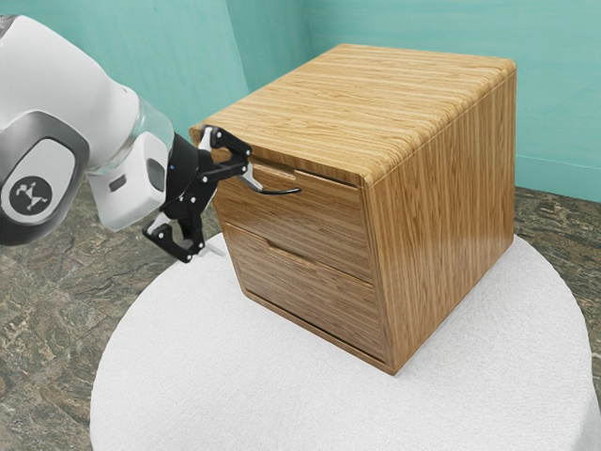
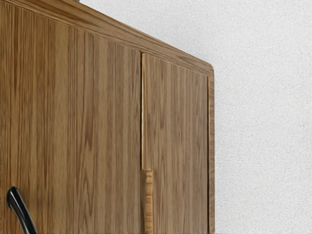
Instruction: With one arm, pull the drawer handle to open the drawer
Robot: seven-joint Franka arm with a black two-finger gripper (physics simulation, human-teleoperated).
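Counts: one arm (image 1: 66, 113), one gripper (image 1: 200, 193), one wooden cabinet (image 1: 432, 188), two drawer fronts, one handle, one round white table (image 1: 235, 385).

Cabinet sits on the table, the drawer side facing the exterior view's lower left. Top drawer (image 1: 310, 221) is stacked directly over the lower drawer (image 1: 310, 287). The handle (image 1: 275, 191) is a thin dark curved bar on the top drawer, near that drawer's upper edge, about midway along its width.

My gripper is at the end of the top drawer nearest my arm, right by the cabinet's front corner. Both fingers (image 1: 228, 147) are spread wide, one high near the cabinet's top edge, the other low and off to the side of the drawer front. The near end of the handle is between them, close to the upper one. I can't tell if either touches it; nothing is clamped.

Both drawer fronts look about level with each other. I can't make out a gap at the top drawer.

Wrist view: I'm looking along the cabinet front. A piece of the handle (image 2: 19, 212) shows on the top drawer (image 2: 73, 122). One seam separates it from the lower drawer (image 2: 175, 136), with the table (image 2: 263, 122) beyond.

Around it: grey-brown marbled floor (image 1: 56, 310), teal wall (image 1: 188, 47).
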